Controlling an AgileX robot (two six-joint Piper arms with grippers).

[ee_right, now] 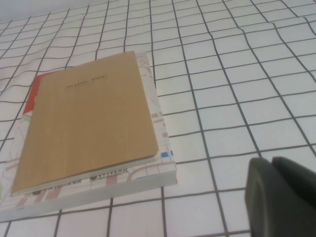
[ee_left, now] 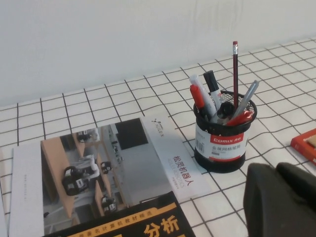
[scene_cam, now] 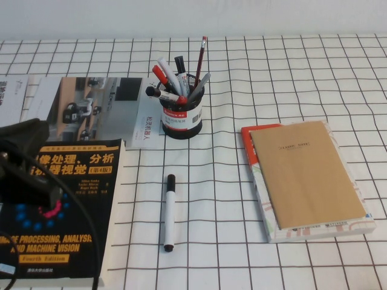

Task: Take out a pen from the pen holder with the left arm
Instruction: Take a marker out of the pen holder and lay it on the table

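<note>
A black mesh pen holder (scene_cam: 181, 118) (ee_left: 219, 143) with a red and white label stands at the middle back of the table. It holds several markers and a tall red pencil (scene_cam: 200, 57) (ee_left: 235, 69). One white marker (scene_cam: 169, 211) with black caps lies flat on the cloth in front of the holder. My left gripper (scene_cam: 36, 132) (ee_left: 274, 170) hovers over the books at the left, well away from the holder, shut and empty. In the right wrist view, my right gripper (ee_right: 271, 165) is shut and empty, over bare cloth beside the brown notebook (ee_right: 89, 118).
A black textbook (scene_cam: 72, 205) lies at the front left with a photo brochure (scene_cam: 97, 109) behind it, reaching to the holder. The brown notebook (scene_cam: 302, 175) sits on a stack of books at the right. A checked white cloth (scene_cam: 230, 241) covers the table.
</note>
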